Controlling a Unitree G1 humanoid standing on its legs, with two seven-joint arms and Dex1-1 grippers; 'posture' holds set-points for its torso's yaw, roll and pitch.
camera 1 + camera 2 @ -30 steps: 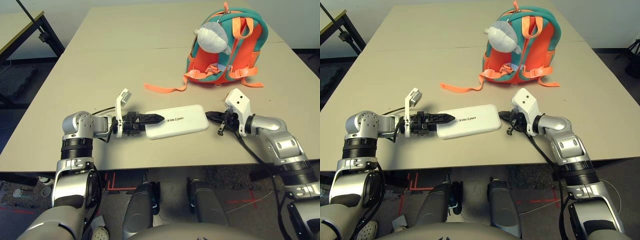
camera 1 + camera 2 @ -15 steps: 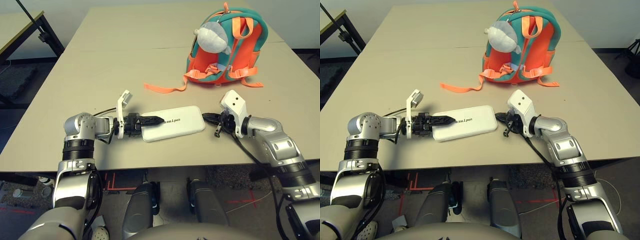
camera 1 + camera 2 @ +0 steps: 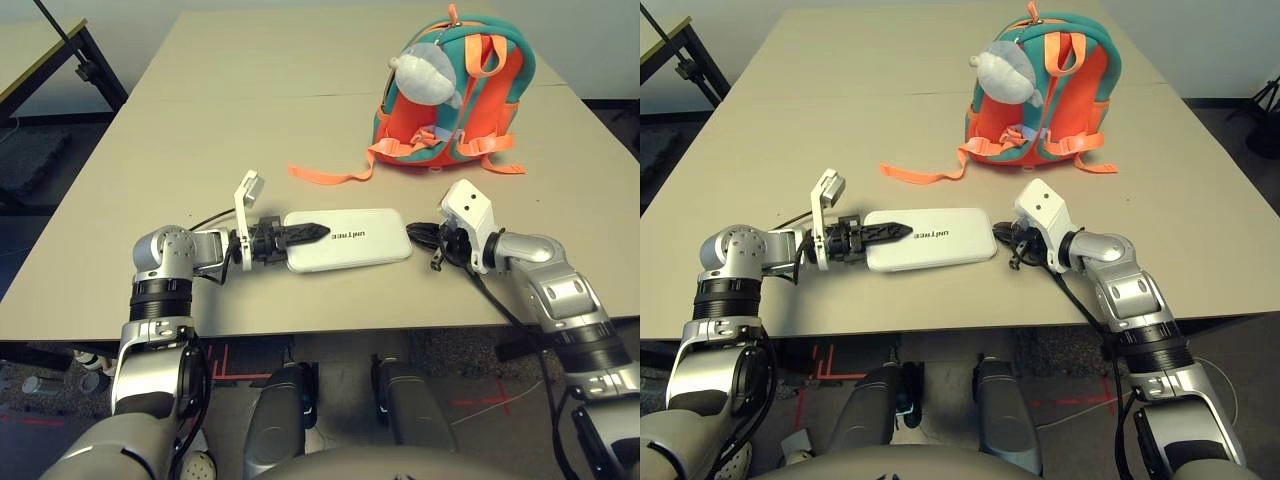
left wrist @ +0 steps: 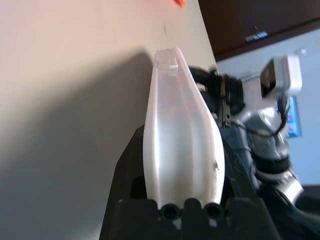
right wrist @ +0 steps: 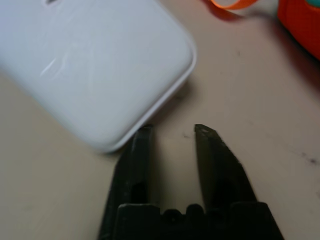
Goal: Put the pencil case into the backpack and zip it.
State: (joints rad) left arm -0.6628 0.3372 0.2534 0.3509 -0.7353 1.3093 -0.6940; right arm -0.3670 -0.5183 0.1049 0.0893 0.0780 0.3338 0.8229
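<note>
left pincer (image 3: 300, 234) is clamped on the near end of the pencil case (image 3: 352, 239), one finger over the lid, probably to carry it to the backpack (image 3: 452, 90) standing well behind on the desk (image 3: 220, 120). right pincer (image 5: 170, 134) sits just beside the case's other end, fingers apart and holding nothing. the left wrist view catches the case edge-on between the fingers, which the head views can't show.

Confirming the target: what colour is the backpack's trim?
Teal, around the orange backpack; clearest in the left eye view.
</note>
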